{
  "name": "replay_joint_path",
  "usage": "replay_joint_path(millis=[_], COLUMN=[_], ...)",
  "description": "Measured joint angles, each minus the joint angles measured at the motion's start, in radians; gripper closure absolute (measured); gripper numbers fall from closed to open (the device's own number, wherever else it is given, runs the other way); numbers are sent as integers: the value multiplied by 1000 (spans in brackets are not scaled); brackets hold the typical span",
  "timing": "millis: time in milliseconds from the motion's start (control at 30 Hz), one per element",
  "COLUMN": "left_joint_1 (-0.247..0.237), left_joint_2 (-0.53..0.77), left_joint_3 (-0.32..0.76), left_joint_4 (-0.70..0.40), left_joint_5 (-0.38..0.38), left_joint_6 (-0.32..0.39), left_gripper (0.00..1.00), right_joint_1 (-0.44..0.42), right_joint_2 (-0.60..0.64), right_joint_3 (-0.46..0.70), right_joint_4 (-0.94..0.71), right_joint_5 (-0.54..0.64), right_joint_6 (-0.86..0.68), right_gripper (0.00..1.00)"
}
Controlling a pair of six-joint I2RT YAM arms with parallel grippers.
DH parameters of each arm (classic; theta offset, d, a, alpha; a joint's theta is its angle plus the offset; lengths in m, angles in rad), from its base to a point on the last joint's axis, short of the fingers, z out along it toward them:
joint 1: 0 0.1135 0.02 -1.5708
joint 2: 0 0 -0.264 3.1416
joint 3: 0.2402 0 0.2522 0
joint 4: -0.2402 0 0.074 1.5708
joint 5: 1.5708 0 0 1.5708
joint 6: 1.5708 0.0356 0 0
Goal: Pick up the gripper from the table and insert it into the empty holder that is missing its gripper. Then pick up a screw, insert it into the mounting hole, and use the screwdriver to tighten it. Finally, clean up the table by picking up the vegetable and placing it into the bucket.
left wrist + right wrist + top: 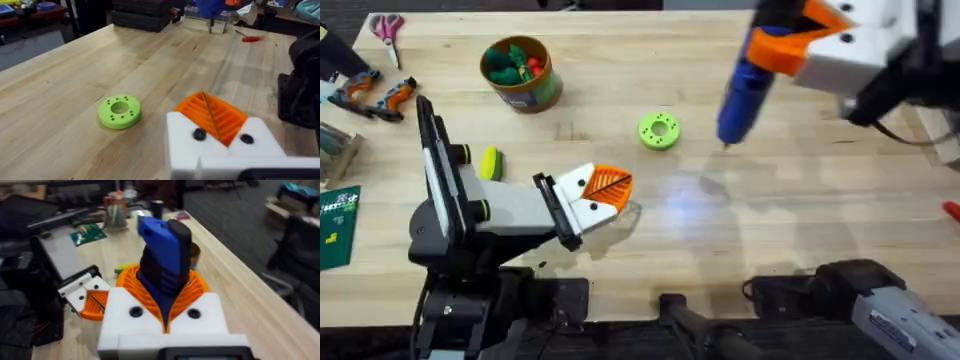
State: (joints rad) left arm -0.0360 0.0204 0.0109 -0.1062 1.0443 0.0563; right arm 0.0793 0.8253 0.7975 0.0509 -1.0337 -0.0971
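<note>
Overhead view: right gripper [775,45] is raised over the right-centre of the desk [770,200], jaws clamped on the blue screwdriver [740,95] — tip pointing down, well above the wood, right of the lime-green ring [659,131]. In the right wrist view the screwdriver [162,255] sits gripped between 2 orange ribbed pads [132,287]. Left gripper [605,190] is low over the desk near the front centre, white mounts with orange pads pressed together, nothing between them; left wrist view shows the pads [212,117] meeting along 1 seam, the ring [119,111] lying flat on the wood nearby. Yellow-green vegetable [491,162] lies on the desk beside the left arm, between it and the bucket [523,75]. Bucket stands upright at the back left, green and red toy items inside. Pink-handled scissors [388,30] lie in the far left corner.
</note>
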Motion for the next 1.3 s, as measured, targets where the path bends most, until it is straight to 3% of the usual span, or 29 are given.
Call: replay_joint_path(millis=[233,567,833,1300], left_joint_1=[0,0,0,0], left_joint_2=[0,0,0,0], left_joint_3=[0,0,0,0], left_joint_4=[0,0,0,0], left_joint_5=[0,0,0,0], left_joint_6=[0,0,0,0], left_gripper=[997,997,997,997], right_joint_1=[204,389,497,661], right_joint_2=[152,343,359,360], right_joint_3=[0,0,0,0], right_joint_4=[323,733,765,762], right_joint_5=[2,50,79,177], right_joint_6=[87,303,325,225], right_gripper=[974,974,974,974])
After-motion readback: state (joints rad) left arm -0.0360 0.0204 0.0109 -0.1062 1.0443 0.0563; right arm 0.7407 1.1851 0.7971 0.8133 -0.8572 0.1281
